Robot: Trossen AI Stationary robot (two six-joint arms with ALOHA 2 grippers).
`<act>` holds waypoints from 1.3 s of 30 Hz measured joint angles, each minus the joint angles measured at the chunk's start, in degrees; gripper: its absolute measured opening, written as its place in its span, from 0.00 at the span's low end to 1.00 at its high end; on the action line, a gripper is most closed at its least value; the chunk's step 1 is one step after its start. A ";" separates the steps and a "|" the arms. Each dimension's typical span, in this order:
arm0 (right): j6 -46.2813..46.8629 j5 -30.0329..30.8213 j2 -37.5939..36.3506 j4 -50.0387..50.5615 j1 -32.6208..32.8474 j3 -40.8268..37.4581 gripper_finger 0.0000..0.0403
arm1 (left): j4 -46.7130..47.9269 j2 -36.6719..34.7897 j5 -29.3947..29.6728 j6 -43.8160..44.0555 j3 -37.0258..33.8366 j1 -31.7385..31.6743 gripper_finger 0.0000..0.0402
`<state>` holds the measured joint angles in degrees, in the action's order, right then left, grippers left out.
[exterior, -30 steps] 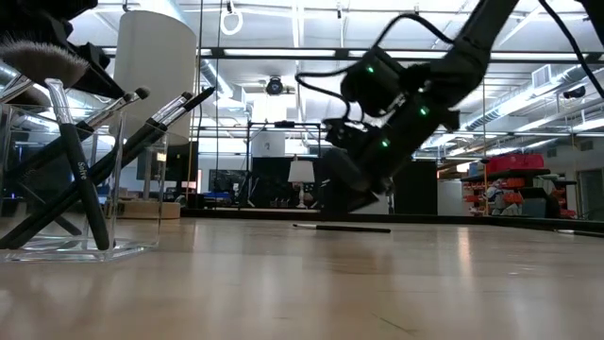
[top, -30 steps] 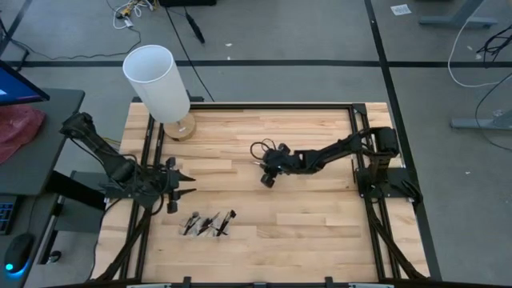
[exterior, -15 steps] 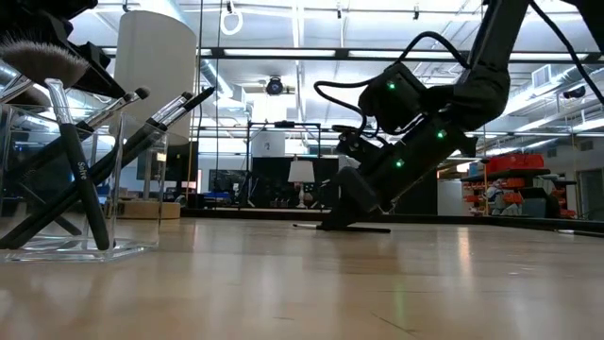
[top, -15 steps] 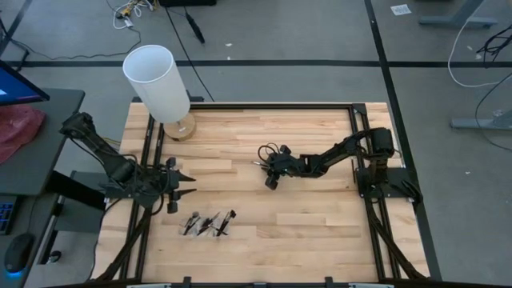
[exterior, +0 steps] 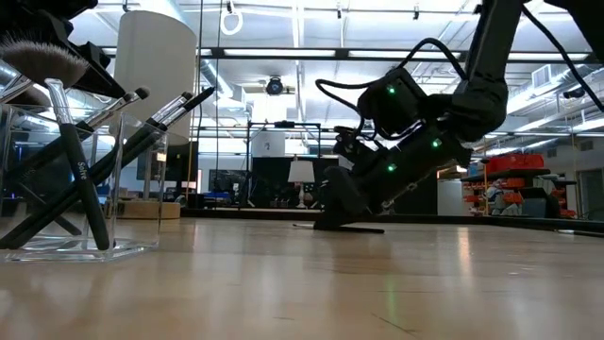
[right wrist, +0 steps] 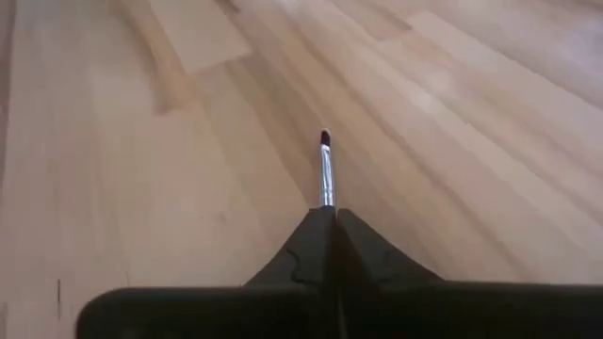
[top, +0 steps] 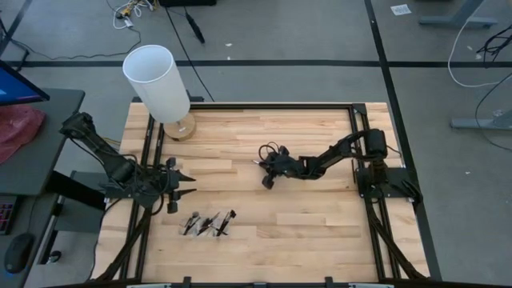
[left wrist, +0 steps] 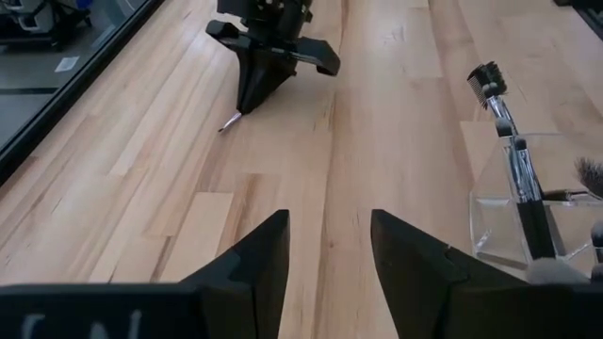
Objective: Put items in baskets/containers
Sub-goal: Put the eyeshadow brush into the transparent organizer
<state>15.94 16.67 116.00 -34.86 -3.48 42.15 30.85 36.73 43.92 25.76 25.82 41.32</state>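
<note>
Left to right across the table point(top: 304, 232): the left gripper point(top: 182, 185) waits at the left edge, its fingers point(left wrist: 264, 259) spread apart with nothing between them, pointed toward the table's middle; it has no part in the present step.

Just in front of the left gripper stands the clear tray point(exterior: 71, 179), already loaded with several brushes point(exterior: 80, 170) that lean against its walls with their tufts upward. From above only their dark shapes point(top: 210, 223) betray it on the wood. The leaning posture is judged to follow from the tray being much shallower than the brushes are long.

Near the table's middle the right gripper point(top: 268, 181) is lowered to the surface, its arm stretched in from the right edge. The fingers point(right wrist: 325, 247) are pressed together on one slender brush point(right wrist: 326, 174), which lies flat on the wood; the silver ferrule and small reddish tip project beyond the fingertips. The low, flat approach is judged necessary because so thin a stick offers grip only at table level.

This brush lies well apart from the tray.
</note>
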 joint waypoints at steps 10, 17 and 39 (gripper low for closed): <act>-1.20 6.71 0.45 -30.84 7.76 -0.13 0.01 | -0.24 0.02 0.00 0.11 0.00 0.00 0.38; -10.00 6.93 0.40 -47.25 13.91 2.83 0.01 | -3.63 0.02 0.02 -0.32 0.02 0.00 0.38; -28.12 -10.30 3.90 -37.59 21.77 27.32 0.01 | -59.60 18.39 -9.71 -37.00 0.04 0.04 0.38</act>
<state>-12.18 6.37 119.90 -72.44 18.29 69.47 -28.75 55.12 34.22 -11.24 25.87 41.36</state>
